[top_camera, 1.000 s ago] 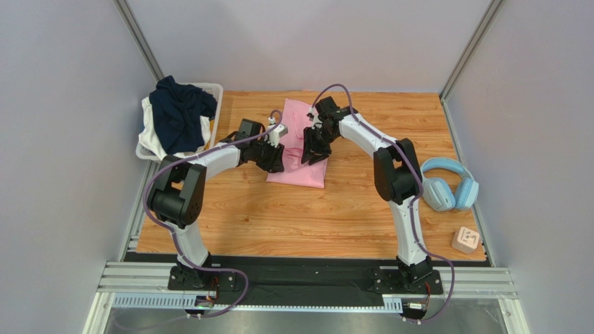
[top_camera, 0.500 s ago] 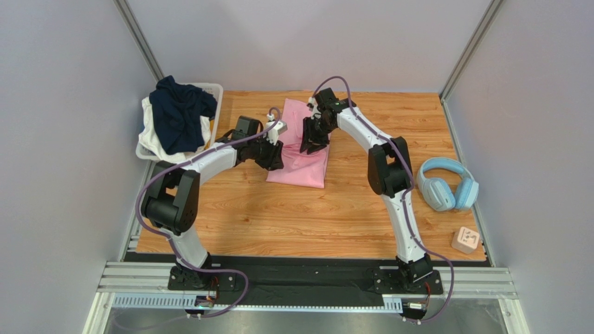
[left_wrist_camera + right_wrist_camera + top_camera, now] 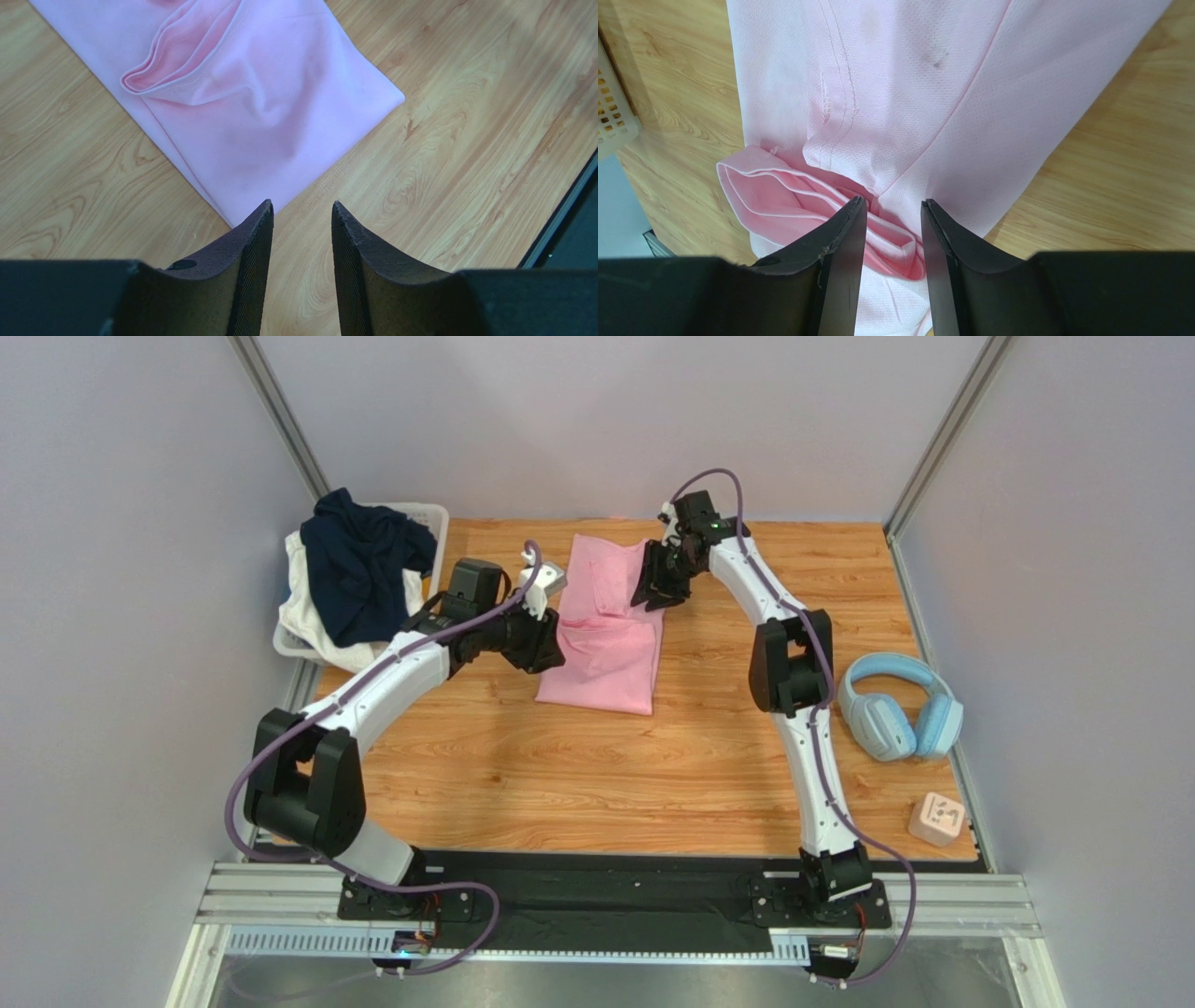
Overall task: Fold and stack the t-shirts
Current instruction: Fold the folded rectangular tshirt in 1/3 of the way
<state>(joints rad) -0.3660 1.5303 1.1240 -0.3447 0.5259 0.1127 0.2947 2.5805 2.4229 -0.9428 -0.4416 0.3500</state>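
Note:
The light pink t-shirt (image 3: 606,633) lies folded into a long strip on the wooden table, with a loose fold bulging across its middle. It also shows in the left wrist view (image 3: 238,105) and the right wrist view (image 3: 913,84). The dark navy t-shirt (image 3: 359,567) is heaped in the white basket. My left gripper (image 3: 547,640) is open and empty beside the pink shirt's left edge, and over bare wood near the shirt's corner in its own view (image 3: 302,210). My right gripper (image 3: 654,588) is open and empty above the shirt's far right part, over the loose fold (image 3: 892,204).
The white plastic basket (image 3: 429,515) stands at the far left with white cloth under the navy shirt. Light blue headphones (image 3: 898,707) and a small beige cube (image 3: 937,819) lie at the right edge. Grey walls enclose the table.
Both grippers have drawn apart from the middle of the pink shirt: the left one higher above the table, the right one up and to the far right. The shirt stays flat.

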